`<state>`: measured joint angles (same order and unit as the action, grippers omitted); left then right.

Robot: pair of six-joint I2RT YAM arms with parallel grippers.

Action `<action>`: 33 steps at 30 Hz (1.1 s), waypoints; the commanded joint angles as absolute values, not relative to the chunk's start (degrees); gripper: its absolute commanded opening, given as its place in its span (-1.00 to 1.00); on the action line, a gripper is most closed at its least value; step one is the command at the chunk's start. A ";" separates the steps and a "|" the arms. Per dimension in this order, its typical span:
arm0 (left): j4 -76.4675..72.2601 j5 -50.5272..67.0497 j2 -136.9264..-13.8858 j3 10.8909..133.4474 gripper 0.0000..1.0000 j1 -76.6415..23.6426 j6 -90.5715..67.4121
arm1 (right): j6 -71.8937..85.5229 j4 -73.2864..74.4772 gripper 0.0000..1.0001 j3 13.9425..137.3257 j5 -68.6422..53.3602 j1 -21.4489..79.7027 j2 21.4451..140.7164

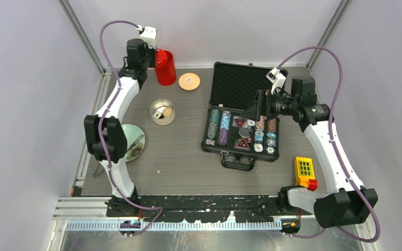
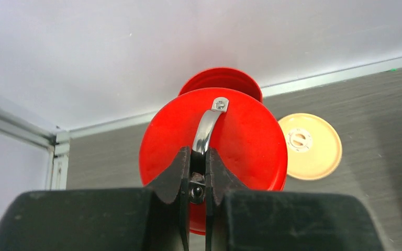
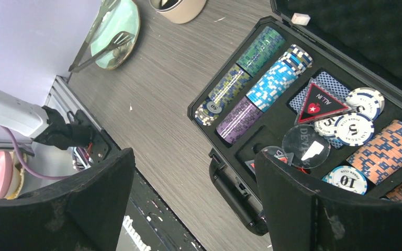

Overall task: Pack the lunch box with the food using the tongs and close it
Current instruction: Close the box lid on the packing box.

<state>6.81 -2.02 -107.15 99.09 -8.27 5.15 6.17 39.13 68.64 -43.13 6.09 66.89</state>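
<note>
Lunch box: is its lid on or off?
Off. The lunch box is open on top, and its round cream lid lies flat on the table, apart from it, farther back.

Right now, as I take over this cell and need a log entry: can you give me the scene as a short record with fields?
lunch box: small round steel tin, open, food pieces inside
lid: flat round cream lid, on the table, off the tin
tongs: slim silver metal tongs, lying on the pale green plate
left gripper: shut on the silver metal handle of the red cylindrical canister's lid
right gripper: open, empty, above the open black poker chip case
</note>
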 commanded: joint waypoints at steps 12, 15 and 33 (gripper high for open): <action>-3.55 -6.35 -122.78 113.30 -1.00 -8.83 6.29 | 4.92 38.45 0.77 69.43 -45.18 4.45 66.97; -3.17 -6.05 -124.78 115.27 -1.00 -8.79 5.81 | 4.76 38.66 0.77 69.37 -45.06 4.26 66.97; -0.18 -7.05 -130.07 117.91 -1.00 -8.79 4.34 | 5.19 38.76 0.77 69.17 -46.95 3.66 67.04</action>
